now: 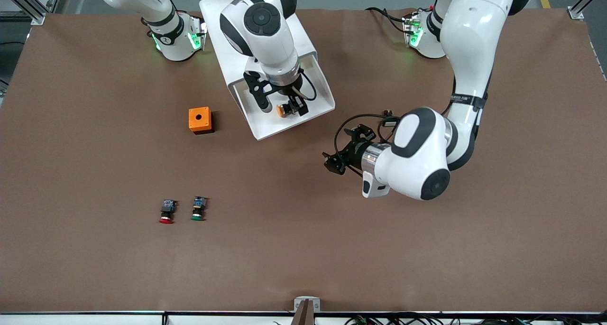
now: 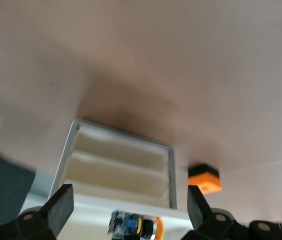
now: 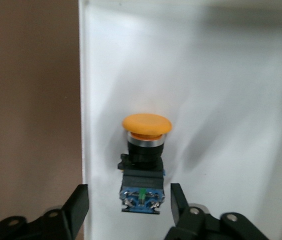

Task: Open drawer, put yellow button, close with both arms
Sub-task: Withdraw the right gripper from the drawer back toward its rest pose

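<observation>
From the front: shows a tall white cabinet [image 1: 256,40] near the right arm's base, with its cream-white top drawer [image 1: 318,90] pulled out toward the camera. Shows the right gripper [image 1: 283,107] low over that drawer, its two black fingers spread apart. Shows the yellow button [image 1: 283,110], small, with a round cap, black body and blue end, lying in the drawer between those fingers. Shows the left gripper [image 1: 334,163] over the brown table [image 1: 427,249], just beside the drawer, toward the left arm's end, wide open and holding nothing. Also shows a small orange box [image 1: 199,120] with a hole on top, near the cabinet toward the right arm's end. Nearer the camera, shows a red-capped button [image 1: 166,212] and a green-capped button [image 1: 198,208] lying side by side on the table.

From the left wrist: shows two black fingers [image 2: 61,205] far apart with nothing between them. Looks at the cabinet's white frame with cream insides. Shows the yellow button past the fingers, blue end and yellow rim in sight, and the orange box beside the cabinet.

From the right wrist: shows the yellow button [image 3: 144,150] lying on the drawer's white floor [image 3: 230,100], with a black finger [image 3: 77,206] on each side of the blue end. Cannot tell if one finger touches it. Holds nothing.
</observation>
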